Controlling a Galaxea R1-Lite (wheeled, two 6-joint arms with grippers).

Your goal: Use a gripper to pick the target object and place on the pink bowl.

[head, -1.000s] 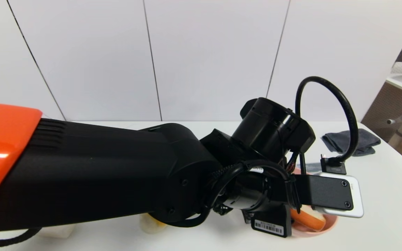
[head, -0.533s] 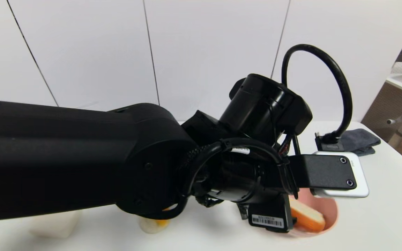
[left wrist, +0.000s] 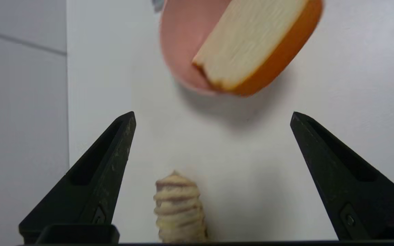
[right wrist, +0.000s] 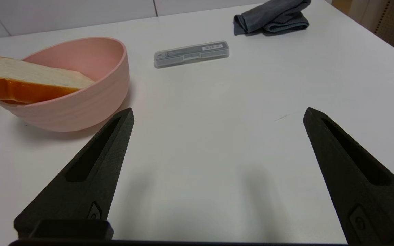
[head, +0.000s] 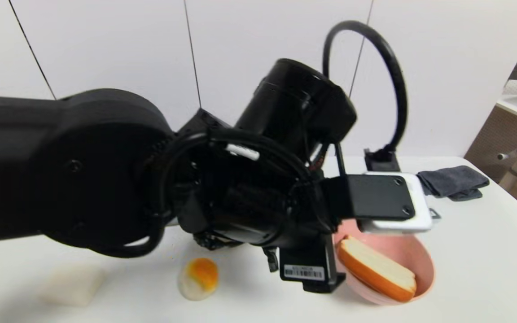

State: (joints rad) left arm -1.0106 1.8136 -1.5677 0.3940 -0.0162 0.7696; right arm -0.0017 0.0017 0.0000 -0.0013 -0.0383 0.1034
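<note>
The toast slice, creamy face with an orange-brown crust, lies tilted in the pink bowl, one end propped on the rim. My left gripper hangs open and empty above the table, drawn back from the bowl and toast. In the head view its fingers are hidden under the black wrist and camera block. My right gripper is open and empty, low over bare table beside the bowl and toast.
A ridged bread roll lies on the table under the left gripper. A small cream and orange bun and a white block sit front left. A clear plastic case and a grey cloth lie beyond the bowl.
The left arm has risen and pulled back to the left, away from the bowl. The toast stays in the bowl and shows more fully.
</note>
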